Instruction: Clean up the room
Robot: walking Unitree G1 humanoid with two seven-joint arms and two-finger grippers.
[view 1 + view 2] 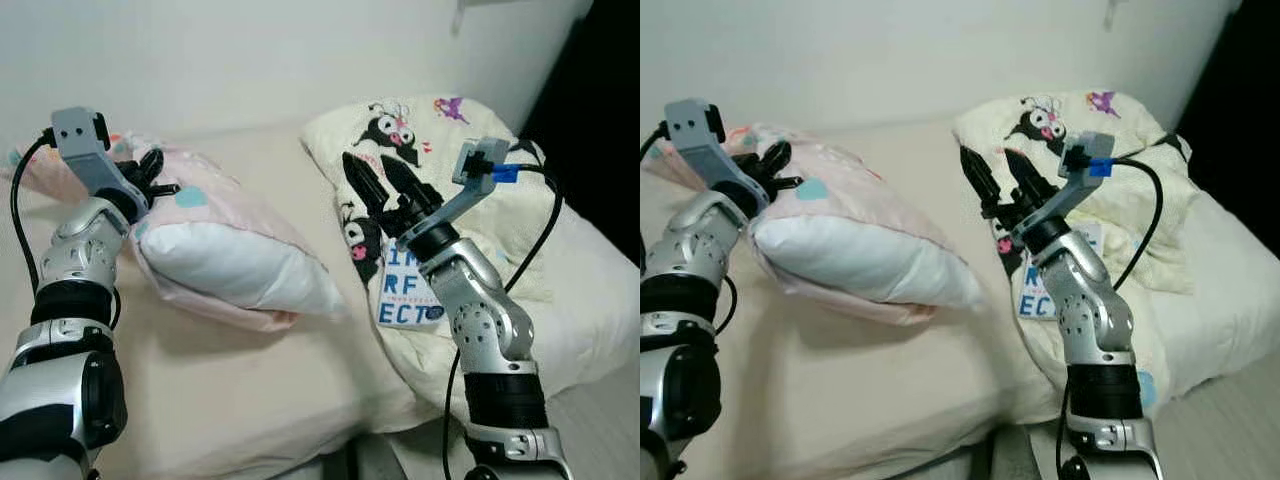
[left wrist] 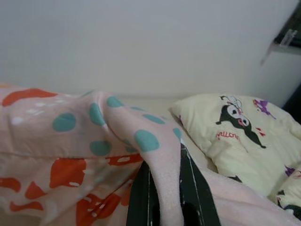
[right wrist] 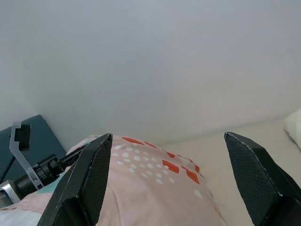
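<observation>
Pillow (image 1: 225, 255) looks soft, light and floppy; left gripper (image 1: 150, 178) is pinched on its pink cover's edge, likely to sag; right gripper (image 1: 385, 185) hovers spread wide beside it, empty.

A white wall (image 1: 230, 60) rises behind the bed (image 1: 240, 400), whose beige sheet (image 1: 840, 400) is smooth and bare toward the front. At the far right of the wall lies a dark opening (image 1: 600, 110). A strip of pale floor (image 1: 1230, 430) shows beside the bed's corner.
</observation>
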